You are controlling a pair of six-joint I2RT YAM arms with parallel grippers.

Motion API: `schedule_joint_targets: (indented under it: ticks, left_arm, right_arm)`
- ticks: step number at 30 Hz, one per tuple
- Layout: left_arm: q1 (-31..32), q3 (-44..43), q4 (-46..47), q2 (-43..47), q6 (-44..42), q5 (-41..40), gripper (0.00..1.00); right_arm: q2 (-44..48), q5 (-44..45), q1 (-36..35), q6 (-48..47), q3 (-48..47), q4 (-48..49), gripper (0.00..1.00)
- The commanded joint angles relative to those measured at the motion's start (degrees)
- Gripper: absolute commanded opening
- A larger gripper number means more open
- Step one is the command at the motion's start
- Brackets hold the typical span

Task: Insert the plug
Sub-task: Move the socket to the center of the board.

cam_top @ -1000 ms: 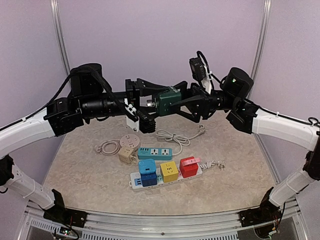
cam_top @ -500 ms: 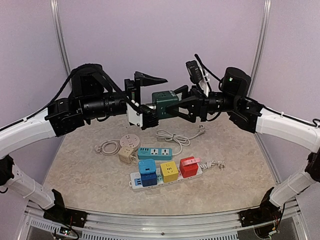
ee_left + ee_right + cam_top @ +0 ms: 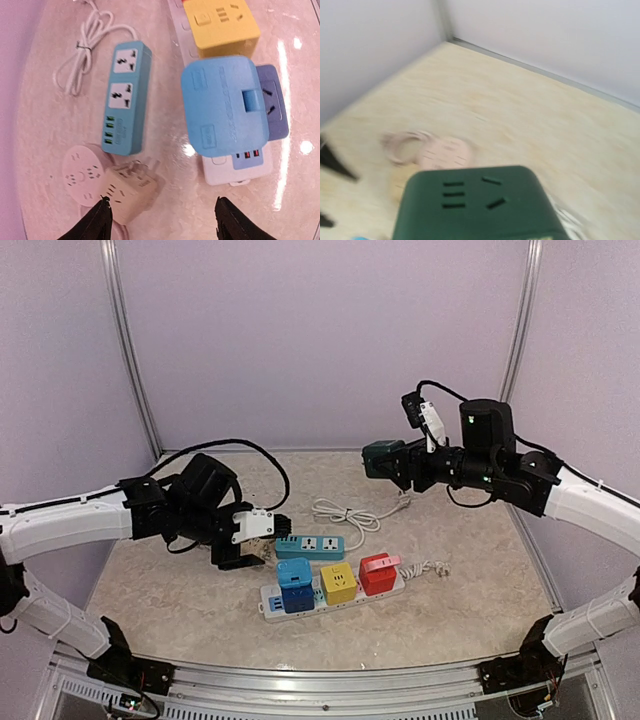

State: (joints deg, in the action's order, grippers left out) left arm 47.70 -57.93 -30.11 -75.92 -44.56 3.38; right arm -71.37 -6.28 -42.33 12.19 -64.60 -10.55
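The right gripper (image 3: pixel 396 464) pinched the green adapter (image 3: pixel 379 454) (well above the table (image 3: pixel 470 590)). The left gripper (image 3: pixel 162 222) hung spread over the beige adapter (image 3: pixel 131 192).

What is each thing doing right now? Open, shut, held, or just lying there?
Left tool: open, holding nothing.
Right tool: shut, gripping.
Green cube: held up in the air by it.
Beige adapter: lying loose, unplugged.
Teal strip: flat, sockets empty.
White strip: flat, coloured cubes on it.
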Motion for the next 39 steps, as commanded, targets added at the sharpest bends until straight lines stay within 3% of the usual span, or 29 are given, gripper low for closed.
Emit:
schedule_joint_targets:
  ticks: [1, 6, 13, 19, 27, 34, 39]
  left_arm:
    - [-0.5, 5.4, -6.9, -2.8, 12.5, 3.6, 0.66]
    - [2.1, 9.0, -7.0, -7.5, 13.5, 2.8, 0.58]
    - [2.6, 9.4, 1.7, -13.7, 16.1, 2.9, 0.49]
    - [3.1, 6.0, 1.7, -18.2, 15.9, 1.4, 0.48]
    - [6.6, -2.7, 5.6, -22.9, 15.0, 0.9, 0.44]
    - [7.3, -21.1, 1.1, -34.7, 16.0, 6.6, 0.44]
    - [8.3, -28.6, 2.7, -40.6, 15.2, 10.2, 0.43]
  right_arm:
    - [3.3, 8.7, 0.3, -0.4, 2.0, -2.5, 0.0]
    - [5.2, 9.9, 0.3, -0.7, 3.9, -2.9, 0.0]
    - [9.3, 10.0, 0.4, -0.6, 7.2, -1.3, 0.0]
    - [12.7, 10.7, 0.4, -1.1, 8.7, -1.2, 0.0]
    - [14.6, 12.3, 0.4, -2.2, 9.5, -1.8, 0.0]
    - [16.2, 16.7, 0.7, 0.4, 7.2, -7.6, 0.0]
    - [19.2, 18.2, 0.8, 0.5, 7.2, -10.6, 0.0]
